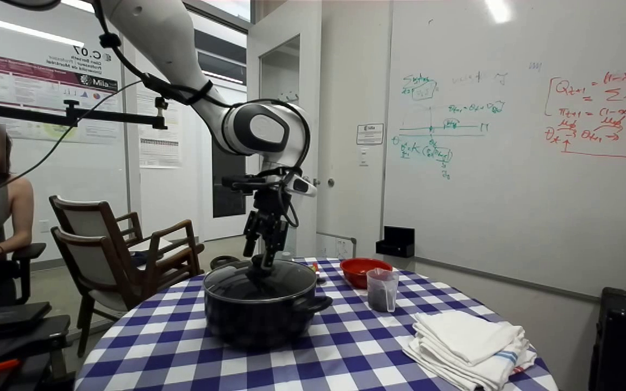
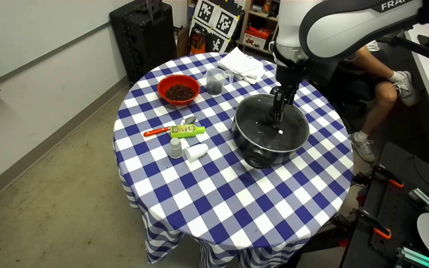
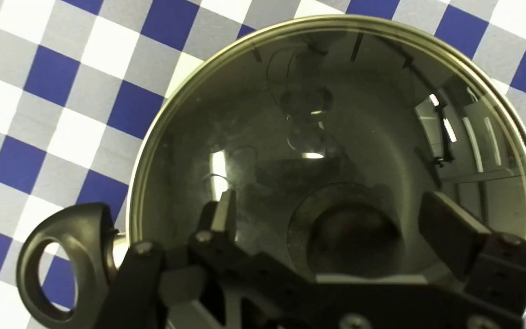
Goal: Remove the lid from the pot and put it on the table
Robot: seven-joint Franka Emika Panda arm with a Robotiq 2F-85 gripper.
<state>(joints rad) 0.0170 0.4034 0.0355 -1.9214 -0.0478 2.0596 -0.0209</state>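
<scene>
Your gripper (image 3: pixel 328 205) is released: its 2 fingers (image 3: pixel 448 233) stand apart, with the knob (image 3: pixel 356 240) of the lid (image 3: pixel 331 169) between them. In the wrist view the knob sits off-centre, nearer the finger on that view's right. In both exterior views the finger ends appear level with the knob; contact cannot be confirmed. The lid is on the pot (image 1: pixel 258 320), not yet lifted. The pot stands inward of the edge of the table (image 2: pixel 218 216) that lies away from the whiteboard (image 1: pixel 481 206); the red bowl (image 1: pixel 354 276) and the jug (image 1: pixel 382 293) stand toward the opposite edge. The table being round, no corner serves for reference.

Assessment: the lid is round with no long axis to match, so your coming move turns on that knob offset alone. Centre the gripper over the knob before closing; otherwise 1 finger will likely bear first and push the lid sideways. Confirm depth too: a shallow bite on so small a knob could slip.
</scene>
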